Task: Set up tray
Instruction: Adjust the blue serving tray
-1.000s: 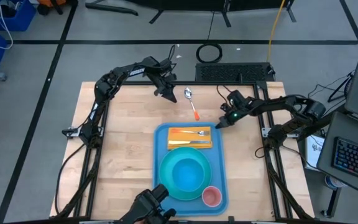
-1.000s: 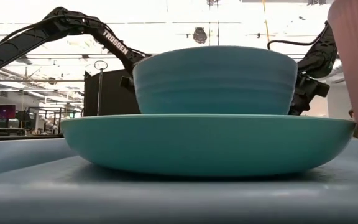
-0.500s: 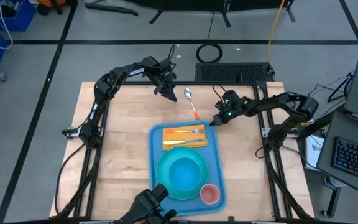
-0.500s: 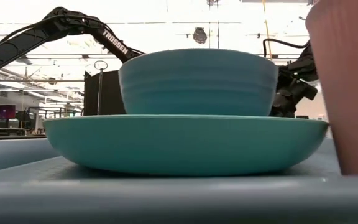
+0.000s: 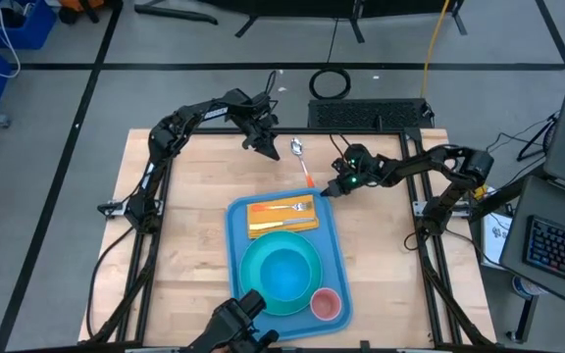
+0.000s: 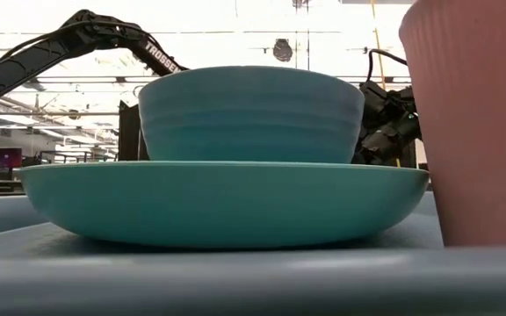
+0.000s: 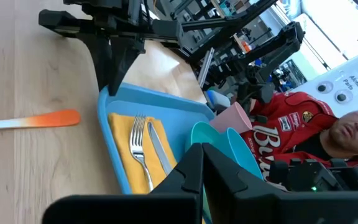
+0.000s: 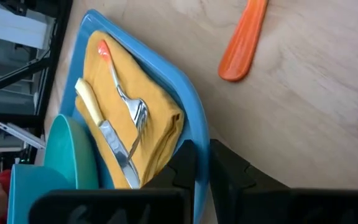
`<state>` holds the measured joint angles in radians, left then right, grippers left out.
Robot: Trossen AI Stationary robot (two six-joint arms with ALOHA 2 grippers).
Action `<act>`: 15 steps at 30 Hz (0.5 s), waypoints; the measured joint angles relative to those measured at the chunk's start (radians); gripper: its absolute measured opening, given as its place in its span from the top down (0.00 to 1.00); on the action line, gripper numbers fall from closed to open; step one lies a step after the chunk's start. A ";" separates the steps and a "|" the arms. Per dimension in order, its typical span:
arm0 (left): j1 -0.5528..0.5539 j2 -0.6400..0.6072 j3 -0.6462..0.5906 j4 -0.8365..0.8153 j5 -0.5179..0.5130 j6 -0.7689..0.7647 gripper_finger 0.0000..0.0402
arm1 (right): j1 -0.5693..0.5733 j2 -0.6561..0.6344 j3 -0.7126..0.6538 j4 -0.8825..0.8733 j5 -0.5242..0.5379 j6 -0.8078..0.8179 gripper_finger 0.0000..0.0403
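On the light-blue plastic tray (image 5: 333,250), which lies slightly askew at mid-table, the ribbed pink cup (image 5: 324,305) stands nearest, then a glossy turquoise bowl (image 5: 284,269) nested in a plate (image 5: 250,265), then a fork (image 5: 297,207) and knife (image 5: 281,219) on a yellow cloth (image 5: 261,211). The right gripper (image 5: 326,191) has its fingers clamped on the tray's far corner rim. Beyond the tray lies an orange-handled spoon (image 5: 303,165), and to the left of it the left gripper (image 5: 270,153) hovers, fingers together.
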<state>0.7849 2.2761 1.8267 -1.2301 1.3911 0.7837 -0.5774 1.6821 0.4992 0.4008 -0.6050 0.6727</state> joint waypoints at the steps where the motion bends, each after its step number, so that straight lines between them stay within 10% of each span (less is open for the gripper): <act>1: 0.000 0.000 0.000 0.000 0.001 0.000 0.98 | 0.000 0.000 0.000 0.002 0.001 0.000 0.96; 15: -0.002 -0.001 0.000 0.000 0.030 -0.007 0.98 | -0.027 -0.003 -0.001 0.007 -0.060 -0.030 0.77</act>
<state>0.7831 2.2753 1.8267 -1.2304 1.4212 0.7763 -0.6046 1.6787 0.4980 0.4080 -0.6654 0.6430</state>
